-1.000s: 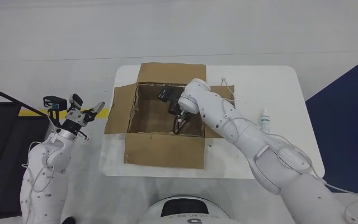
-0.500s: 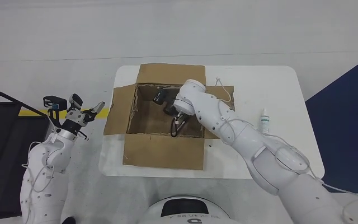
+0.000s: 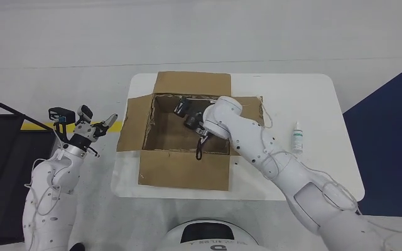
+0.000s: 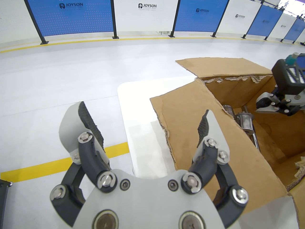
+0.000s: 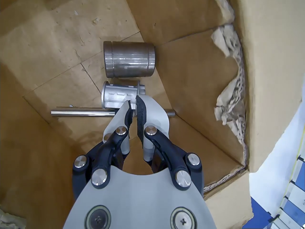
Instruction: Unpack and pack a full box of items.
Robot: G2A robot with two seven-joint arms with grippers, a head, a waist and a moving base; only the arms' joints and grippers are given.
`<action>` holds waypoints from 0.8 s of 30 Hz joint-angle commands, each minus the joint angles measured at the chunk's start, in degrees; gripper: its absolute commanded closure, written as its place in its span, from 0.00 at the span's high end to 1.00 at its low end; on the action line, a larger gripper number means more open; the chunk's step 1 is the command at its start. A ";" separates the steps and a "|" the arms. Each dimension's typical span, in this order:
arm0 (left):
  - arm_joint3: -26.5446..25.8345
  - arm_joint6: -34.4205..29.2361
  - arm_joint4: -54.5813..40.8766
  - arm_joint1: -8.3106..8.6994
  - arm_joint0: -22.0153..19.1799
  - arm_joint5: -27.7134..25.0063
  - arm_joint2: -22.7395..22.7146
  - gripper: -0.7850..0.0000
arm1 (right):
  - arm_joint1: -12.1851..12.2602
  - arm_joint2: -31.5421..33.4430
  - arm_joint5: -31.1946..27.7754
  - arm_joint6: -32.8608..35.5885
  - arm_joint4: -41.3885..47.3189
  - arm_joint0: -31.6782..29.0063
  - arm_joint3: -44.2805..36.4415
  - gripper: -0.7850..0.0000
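Shifted rightward since half a second ago, the right arm (image 3: pixel 251 135) holds its right gripper (image 5: pixel 133 103), fingers pinched nearly shut, inside the cardboard box (image 3: pixel 182 169) at frame centre over a flanged sleeve (image 5: pixel 118 96), seemingly to unpack it; the left gripper (image 4: pixel 144 110) idles wide at left.

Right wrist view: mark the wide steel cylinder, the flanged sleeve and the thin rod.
wide steel cylinder (image 5: pixel 129 59), right wrist view, middle of its curved side.
flanged sleeve (image 5: pixel 119 97), right wrist view, its ribbed body.
thin rod (image 5: pixel 81 113), right wrist view, bare stretch of the shaft.
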 commanded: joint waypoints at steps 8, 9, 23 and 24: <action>0.00 0.00 0.00 0.00 0.00 0.00 0.00 1.00 | 0.08 2.19 -1.27 -0.65 1.95 -0.35 2.93 0.06; 0.00 0.00 0.00 0.00 0.00 0.00 0.00 1.00 | -0.06 2.16 -1.84 -1.00 2.82 -0.15 3.30 0.07; 0.00 0.00 0.00 0.00 0.00 0.00 0.00 1.00 | -2.39 0.05 -2.42 -2.12 6.43 4.23 12.01 0.19; 0.00 0.00 0.00 0.00 0.00 0.00 0.00 1.00 | -2.58 -0.14 -2.20 -1.98 6.48 4.61 12.72 0.20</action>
